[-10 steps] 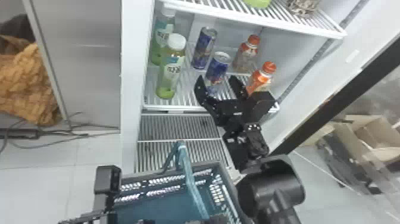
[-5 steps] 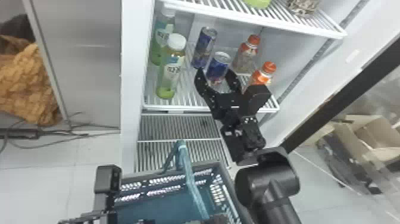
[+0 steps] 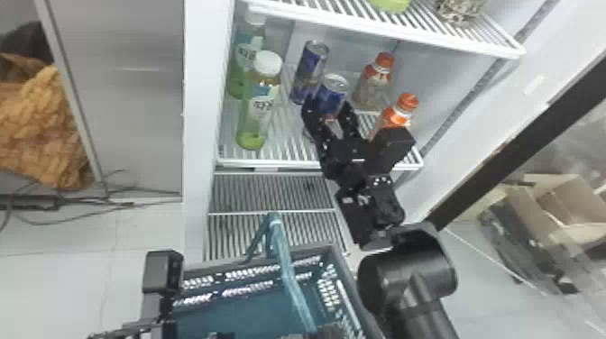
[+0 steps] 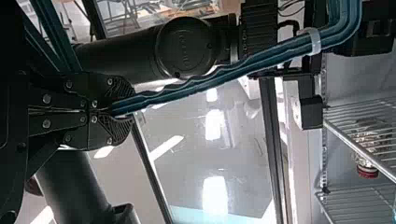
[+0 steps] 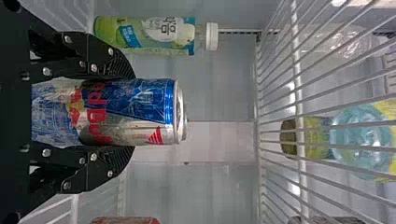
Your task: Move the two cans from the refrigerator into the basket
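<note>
Pale floor tiles [image 3: 58, 288] run up to the refrigerator [image 3: 200, 112], with crumpled orange-brown material [image 3: 40, 130] off to my left and opened cardboard boxes [image 3: 568, 203] on my right. On the white wire shelf [image 3: 279, 151], my right gripper [image 3: 329, 107] has its two fingers drawn in around the front can [image 3: 333, 90], one against each side, parted by about the can's own width. I have it upright, blue and silver, its top rim standing out beyond my fingertips; whether its base touches the shelf I cannot tell.

Just behind the front can and a little to its left, the other can [image 3: 311, 67] stands upright on the same shelf. Two green bottles with white caps, one nearer [image 3: 259, 110] and one farther back [image 3: 245, 58], stand to the left of the cans. On the right I see two orange-capped bottles, the near one [image 3: 399, 115] beside my gripper and the other [image 3: 374, 85] farther in. Another wire shelf [image 3: 451, 39] crosses above them.

Down in front of the refrigerator is the basket [image 3: 311, 253], its teal handle [image 3: 288, 275] raised. My left gripper [image 3: 327, 332] pinches that handle, its fingers pressed nearly together around it.
</note>
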Motion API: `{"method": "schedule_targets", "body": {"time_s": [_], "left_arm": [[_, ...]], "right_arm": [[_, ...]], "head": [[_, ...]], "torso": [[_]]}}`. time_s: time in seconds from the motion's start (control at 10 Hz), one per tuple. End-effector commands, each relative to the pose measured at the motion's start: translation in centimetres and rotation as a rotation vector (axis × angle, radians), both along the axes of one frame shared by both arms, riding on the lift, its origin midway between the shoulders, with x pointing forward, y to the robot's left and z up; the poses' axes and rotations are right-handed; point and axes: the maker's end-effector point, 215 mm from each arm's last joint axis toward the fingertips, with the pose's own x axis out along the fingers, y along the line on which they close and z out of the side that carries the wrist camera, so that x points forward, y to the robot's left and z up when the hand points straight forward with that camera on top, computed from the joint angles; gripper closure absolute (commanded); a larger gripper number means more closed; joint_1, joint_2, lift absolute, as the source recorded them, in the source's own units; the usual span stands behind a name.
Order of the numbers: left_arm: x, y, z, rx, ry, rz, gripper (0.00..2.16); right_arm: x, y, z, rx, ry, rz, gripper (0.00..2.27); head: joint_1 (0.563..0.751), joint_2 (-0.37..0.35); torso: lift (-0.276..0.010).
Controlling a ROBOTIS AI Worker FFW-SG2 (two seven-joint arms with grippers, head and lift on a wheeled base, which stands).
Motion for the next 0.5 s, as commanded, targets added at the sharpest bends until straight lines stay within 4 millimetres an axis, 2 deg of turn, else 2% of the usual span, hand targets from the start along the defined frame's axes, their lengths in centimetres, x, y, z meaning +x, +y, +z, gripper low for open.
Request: {"method": "schedule_targets", "body": {"time_s": [0.0, 0.2, 0.4], "left_arm": [[0.1, 0.0, 0.0, 0.001, -0.002, 0.002, 1.18], [0.0, 0.0, 0.0, -0.001, 0.001, 0.002, 1.18], [0.2, 0.0, -0.1, 0.001, 0.000, 0.007, 1.18]], "right_arm": [[-0.6, 0.1, 1.2, 0.001, -0.018, 0.003, 0.71], [-1.9, -0.8, 2.1, -0.001, -0.009, -0.007, 0.71], [-4.2, -2.3, 2.6, 0.008, 0.015, -0.028, 0.71]], "head": [[0.695, -0.350], [0.695, -0.350], [0.695, -0.350]], "torso": [[-0.276], [-0.276], [-0.276]]}}
